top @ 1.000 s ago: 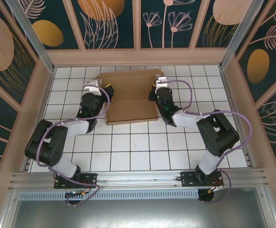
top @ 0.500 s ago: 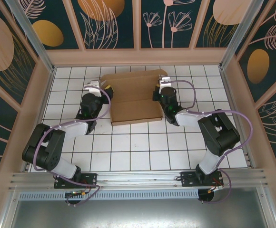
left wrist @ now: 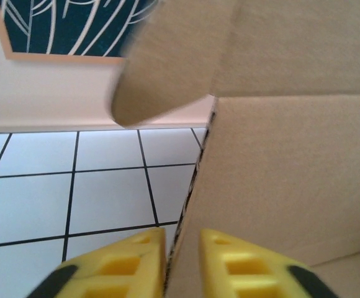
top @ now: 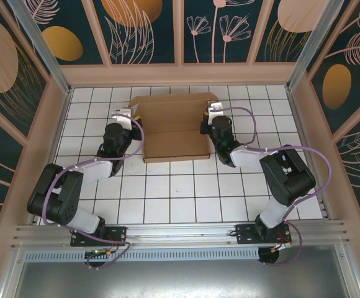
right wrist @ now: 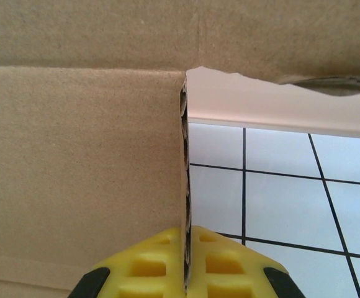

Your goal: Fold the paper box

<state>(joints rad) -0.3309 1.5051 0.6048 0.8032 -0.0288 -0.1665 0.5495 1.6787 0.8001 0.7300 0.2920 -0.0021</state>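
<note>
My right tool (right wrist: 186, 239) clamped on the right wall edge of the paper box (top: 175, 127) | my left tool (left wrist: 181, 242) astride the left wall edge, not yet pinching it | box upper-middle of frame on the counter (top: 167, 192) | step, I judge: raising side walls | next: swing both upright together, evenly

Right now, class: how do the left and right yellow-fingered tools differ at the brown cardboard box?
The left yellow-fingered tool straddles the plain brown cardboard box's left wall, a slight gap showing; the right yellow-fingered tool pinches the right wall, fingers tight. A rounded flap hangs above the left tool; a ragged edge above the right. Both meet upright walls edge-on.
</note>
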